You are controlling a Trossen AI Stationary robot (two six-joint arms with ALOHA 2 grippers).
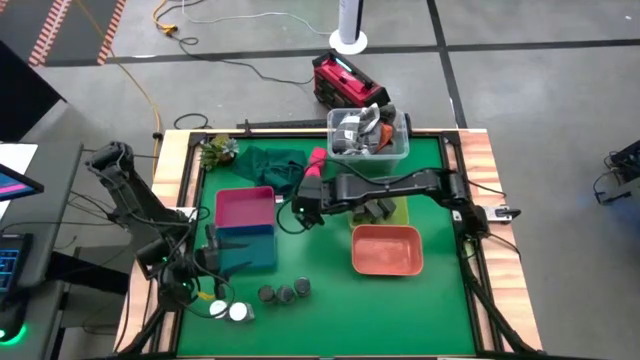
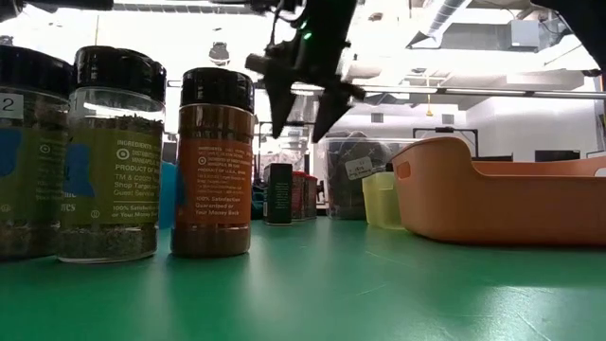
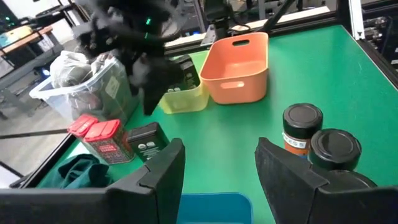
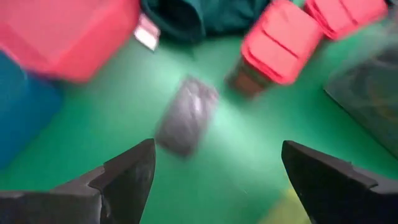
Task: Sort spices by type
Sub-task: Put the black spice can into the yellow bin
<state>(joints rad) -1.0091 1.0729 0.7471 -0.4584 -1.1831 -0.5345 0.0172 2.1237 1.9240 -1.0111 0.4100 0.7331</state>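
The right claw (image 4: 214, 165) hung wide open and empty above a dark tin (image 4: 185, 116) lying mid-table; small, rigid and probably light, it looked best pinched across its narrow sides.

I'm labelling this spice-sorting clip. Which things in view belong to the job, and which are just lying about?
Belong to the job: dark-lidded jars, white-topped jars, red-lidded tins, dark tin.

Just lying about: clear tub of clutter, green cloth, small plant, red case on the floor.
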